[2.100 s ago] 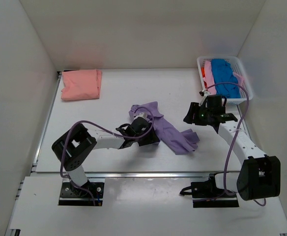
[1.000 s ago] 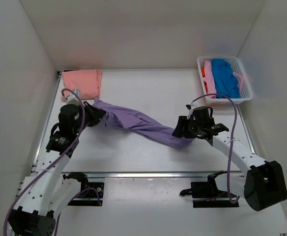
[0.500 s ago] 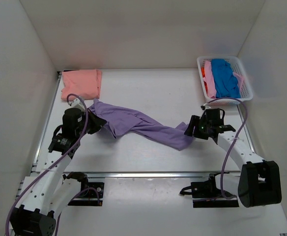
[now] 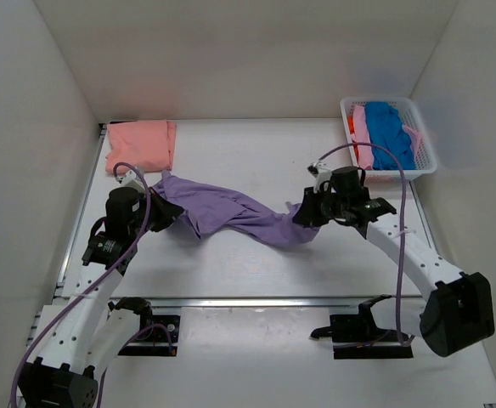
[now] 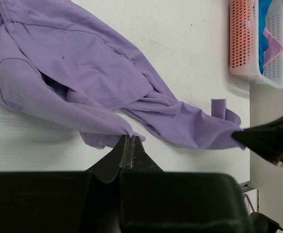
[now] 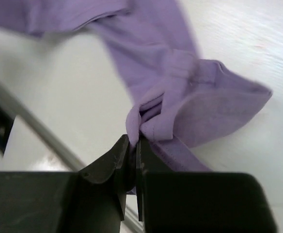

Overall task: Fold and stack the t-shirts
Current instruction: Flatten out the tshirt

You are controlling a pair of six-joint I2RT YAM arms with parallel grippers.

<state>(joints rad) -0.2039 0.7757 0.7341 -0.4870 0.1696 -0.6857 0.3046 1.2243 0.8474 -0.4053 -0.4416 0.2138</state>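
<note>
The right fingers have shifted left, now pinching the right end of the purple shirt; the left fingers clamp its other end, likely to spread it.

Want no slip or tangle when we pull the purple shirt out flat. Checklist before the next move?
1. Left pincer shut on the purple shirt: ok.
2. Right pincer shut on the shirt's other end: ok.
3. Shirt lying flat and untwisted: not ok, it is bunched and twisted between the two grips.
4. Both grips on matching corners: cannot tell, the cloth is too crumpled at each pinch.
5. Folded salmon shirt apart from the purple one: cannot tell, their edges look very close in the top view.
</note>
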